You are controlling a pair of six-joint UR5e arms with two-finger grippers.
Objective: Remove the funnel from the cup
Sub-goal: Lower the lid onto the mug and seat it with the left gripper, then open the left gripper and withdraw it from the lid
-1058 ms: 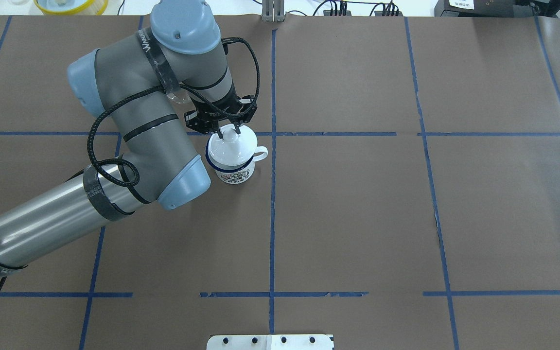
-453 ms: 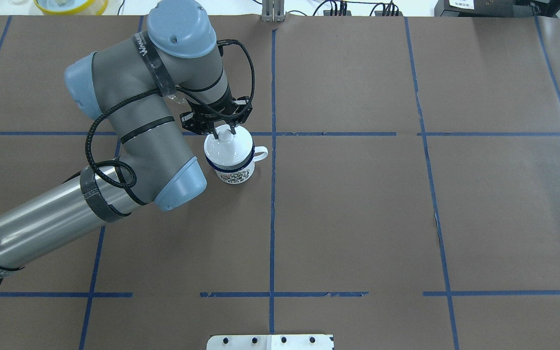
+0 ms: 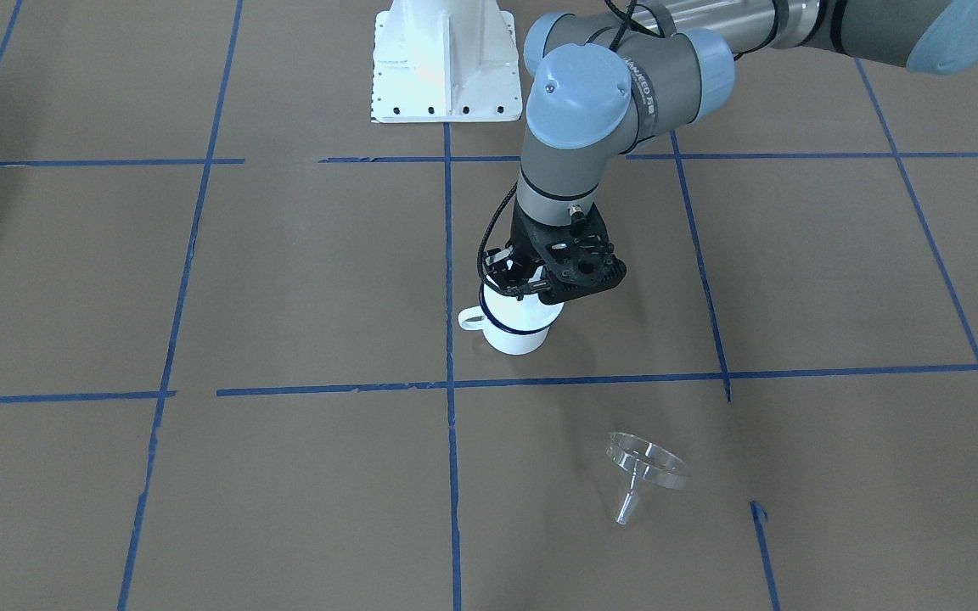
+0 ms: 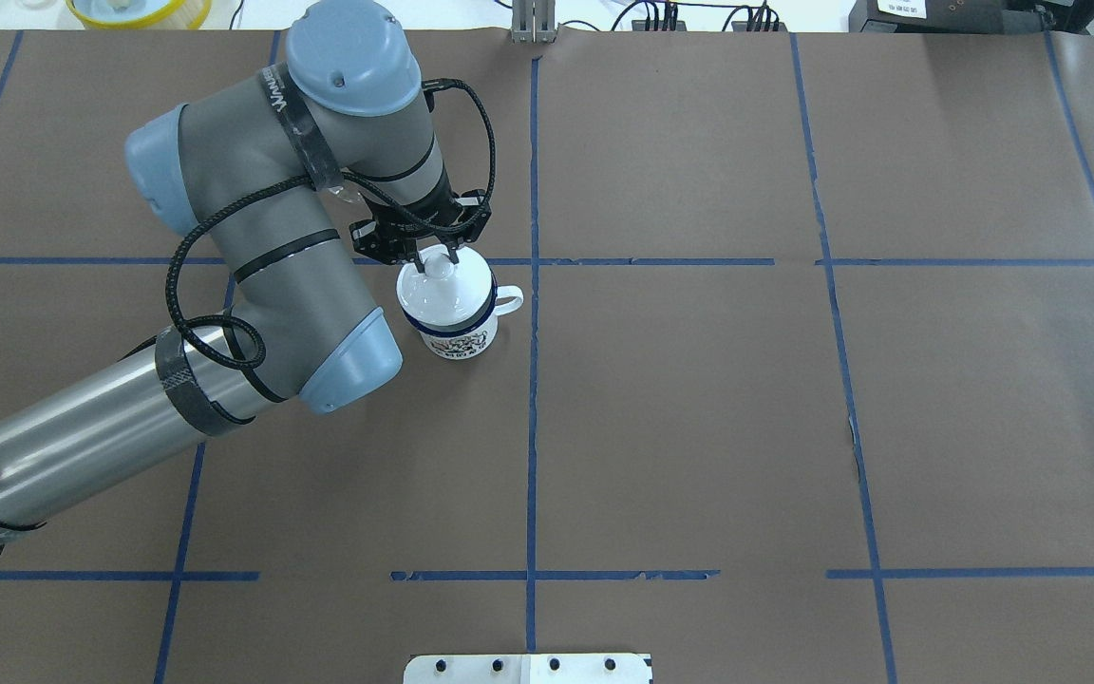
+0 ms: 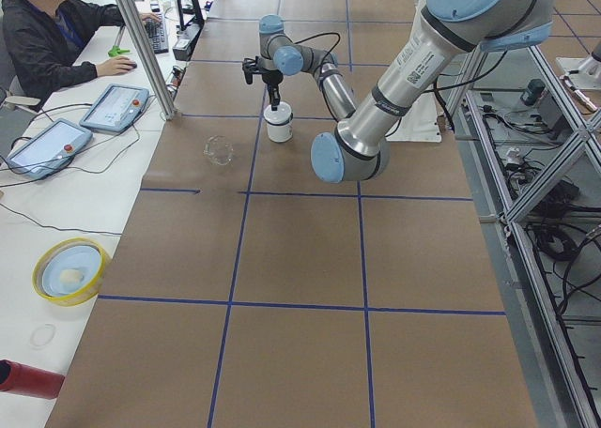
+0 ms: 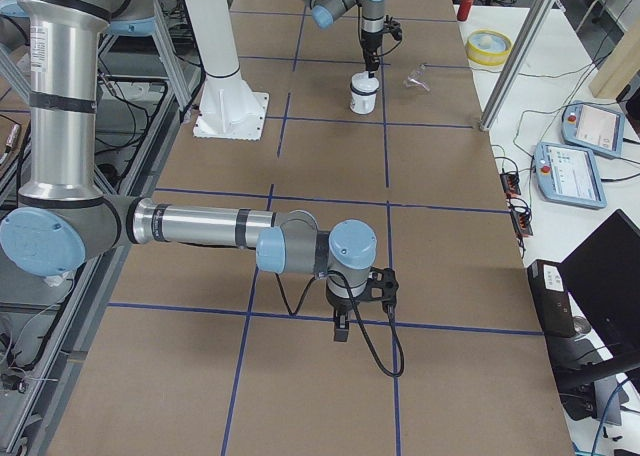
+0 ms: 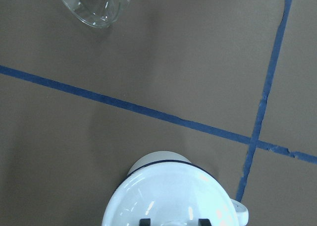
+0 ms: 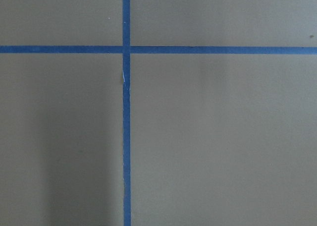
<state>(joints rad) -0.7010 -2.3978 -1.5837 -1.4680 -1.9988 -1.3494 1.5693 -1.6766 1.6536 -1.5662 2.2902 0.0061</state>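
left gripper (image 4: 437,264) pinched on lid (image 4: 447,290) knob atop cup (image 4: 457,340). funnel (image 3: 643,471) lay on side, well apart from cup, spout pointing away. right gripper (image 6: 340,330) farther off, wide open and empty.

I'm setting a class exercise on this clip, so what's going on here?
The left gripper is closed around the knob of a white knobbed lid sitting on the enamel mug. The clear funnel is already out, lying on the table apart from the mug. The right gripper hangs far from both.
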